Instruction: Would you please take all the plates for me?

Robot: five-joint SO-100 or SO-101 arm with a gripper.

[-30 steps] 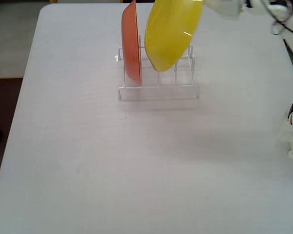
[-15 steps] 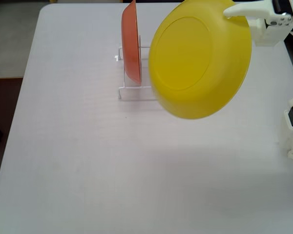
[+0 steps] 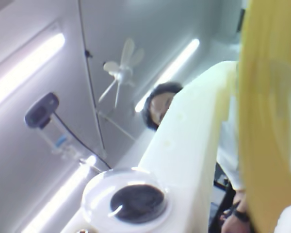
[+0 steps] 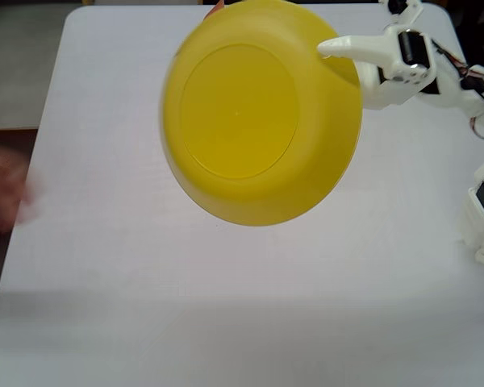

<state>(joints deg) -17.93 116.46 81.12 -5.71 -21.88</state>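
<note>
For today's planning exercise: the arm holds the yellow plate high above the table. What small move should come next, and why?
Probably hold the yellow plate out to the person's reaching hand. The gripper pinches its rim, and it hangs in mid-air, base toward the fixed camera, resting on nothing.

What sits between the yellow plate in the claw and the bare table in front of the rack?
Nothing visible does. The yellow plate, gripped at its rim by the claw, is held up with its base to the camera, and the table nearer the camera is bare. A blurred hand shows at the left edge.
</note>
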